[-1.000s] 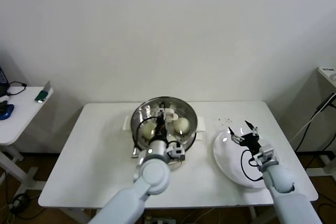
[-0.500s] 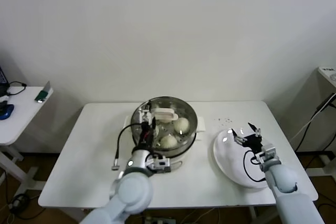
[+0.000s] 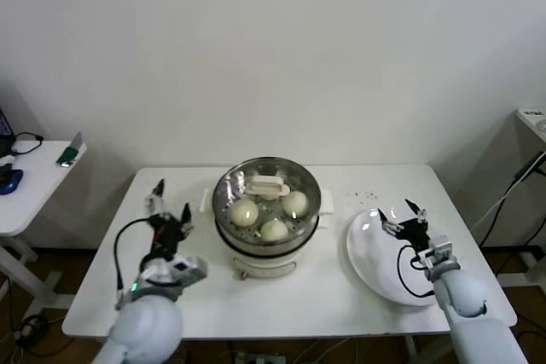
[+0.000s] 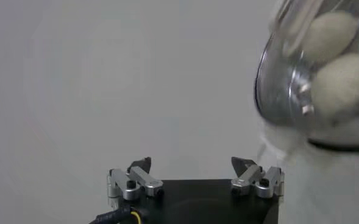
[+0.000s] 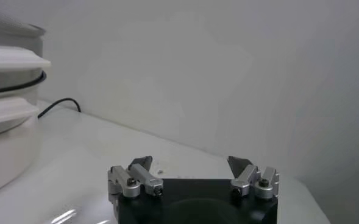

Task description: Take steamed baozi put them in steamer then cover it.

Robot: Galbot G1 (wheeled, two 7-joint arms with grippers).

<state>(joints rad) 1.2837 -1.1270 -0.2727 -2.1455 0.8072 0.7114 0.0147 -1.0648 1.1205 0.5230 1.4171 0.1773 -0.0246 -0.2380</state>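
Observation:
The steamer [image 3: 266, 240] stands mid-table on its cream base. The cover [image 3: 283, 178] sits on it, its pale handle [image 3: 265, 183] near the far side. Three baozi [image 3: 244, 211] show through the glass; a fourth is hidden. My left gripper [image 3: 171, 202] is open and empty over bare table, left of the steamer. In the left wrist view this gripper [image 4: 191, 163] is open, with the steamer [image 4: 313, 97] and baozi [image 4: 350, 79] beside it. My right gripper [image 3: 397, 215] is open and empty above the white plate [image 3: 375, 266]. In the right wrist view this gripper [image 5: 190, 161] is open.
A small side table [image 3: 30, 189] with gadgets and cables stands off the table's left end. A few dark specks [image 3: 367, 196] lie behind the plate. The steamer's base [image 5: 5, 143] shows at the side of the right wrist view.
My left gripper left the steamer top and drew back to the left over bare table. The cover stays on the pot. The right gripper barely moved.

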